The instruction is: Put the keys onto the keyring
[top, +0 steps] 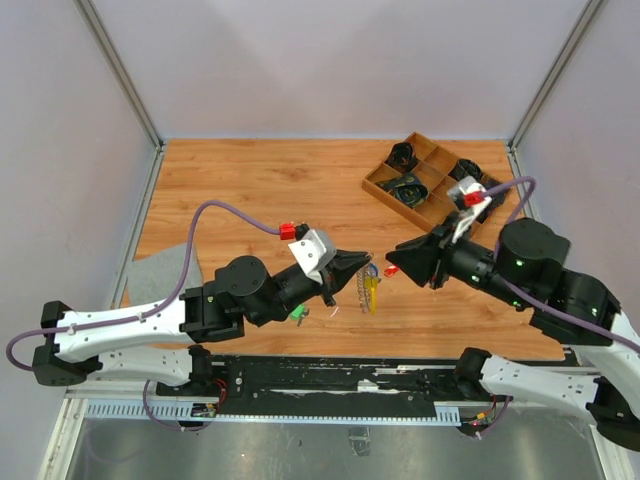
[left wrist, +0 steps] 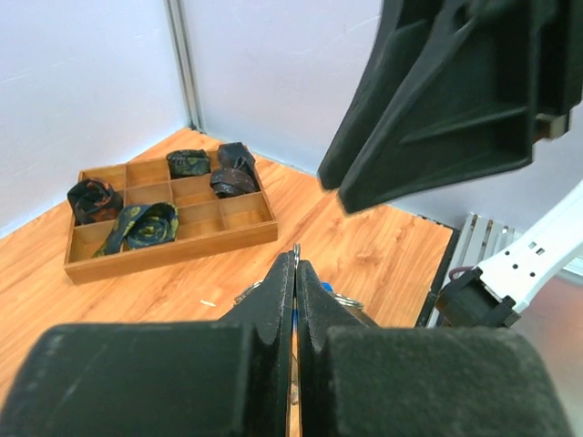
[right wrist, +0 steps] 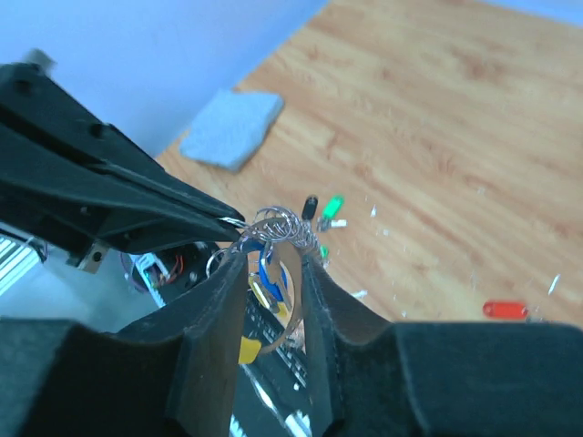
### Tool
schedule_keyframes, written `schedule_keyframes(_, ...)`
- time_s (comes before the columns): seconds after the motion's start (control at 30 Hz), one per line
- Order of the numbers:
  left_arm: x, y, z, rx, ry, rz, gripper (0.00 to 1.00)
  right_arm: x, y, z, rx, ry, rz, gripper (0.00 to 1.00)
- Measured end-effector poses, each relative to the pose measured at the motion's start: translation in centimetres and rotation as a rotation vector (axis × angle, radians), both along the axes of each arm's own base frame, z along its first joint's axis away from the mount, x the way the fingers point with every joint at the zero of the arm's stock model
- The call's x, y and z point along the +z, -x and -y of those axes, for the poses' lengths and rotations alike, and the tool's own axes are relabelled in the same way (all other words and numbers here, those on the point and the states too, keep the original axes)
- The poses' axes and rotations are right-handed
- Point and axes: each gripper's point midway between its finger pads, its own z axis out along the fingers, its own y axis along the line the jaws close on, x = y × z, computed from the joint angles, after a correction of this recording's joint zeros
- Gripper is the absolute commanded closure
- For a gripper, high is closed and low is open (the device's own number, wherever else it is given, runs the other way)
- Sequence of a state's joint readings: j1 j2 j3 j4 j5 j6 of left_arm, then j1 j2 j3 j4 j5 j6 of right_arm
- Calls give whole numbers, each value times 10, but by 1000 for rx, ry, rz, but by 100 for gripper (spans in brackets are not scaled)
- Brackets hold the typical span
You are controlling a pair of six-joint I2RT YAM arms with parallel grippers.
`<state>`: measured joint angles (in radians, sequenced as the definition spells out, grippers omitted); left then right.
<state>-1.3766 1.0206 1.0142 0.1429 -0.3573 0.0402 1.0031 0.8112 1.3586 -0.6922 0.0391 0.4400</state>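
The left claw [top: 362, 263] is closed tight, its two pads pressed together on the wire of the keyring [top: 371, 286]. Its wrist camera shows a sliver of silver wire poking out at the tip of the shut fingers [left wrist: 282, 300].

The keyring hangs in the air from that tip, near the middle of the table's near edge. Its long axis runs downward, and from above it appears as a narrow strip pointing toward the near edge, with a yellow piece midway along. A blue key [right wrist: 264, 269] and a yellow tag [right wrist: 246, 349] dangle below the coils.

The right claw [top: 395, 260] faces the left one from the right, tip to tip. Its fingers [right wrist: 232, 300] stand a little apart. The coiled wire hangs a little short of their tips, not touching them.

A red key [top: 391, 270] lies flat on the wooden table [top: 250, 180] under the right claw, long side running left to right. A green key [top: 298, 313] lies to the left, under the left arm.

Further out, a grey cloth [top: 160, 272] lies at the left edge. A wooden tray [top: 395, 203] with compartments sits at the far right, with dark rolled ties [top: 408, 188] in it.
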Motion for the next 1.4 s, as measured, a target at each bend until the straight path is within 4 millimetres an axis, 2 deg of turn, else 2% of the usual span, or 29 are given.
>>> schedule_keyframes(0.17,5,3,-1,-18,17,6,99,29,8,18,36,-70,208,59)
schedule_keyframes(0.27,12,8,-1,-46,38,13,100,37,17,16,119,-61,324,59)
schedule_keyframes(0.57,32,38,0,-217,135,44,100,18,43,-10,406,26,470,67)
schedule_keyframes(0.93,39,59,5,-333,161,60,99,28,59,-12,494,-13,535,67)
schedule_keyframes(1.2,39,64,7,-366,158,66,99,27,63,-21,536,-32,527,79)
schedule_keyframes(1.4,39,66,7,-375,160,70,99,28,68,-23,561,-51,514,98)
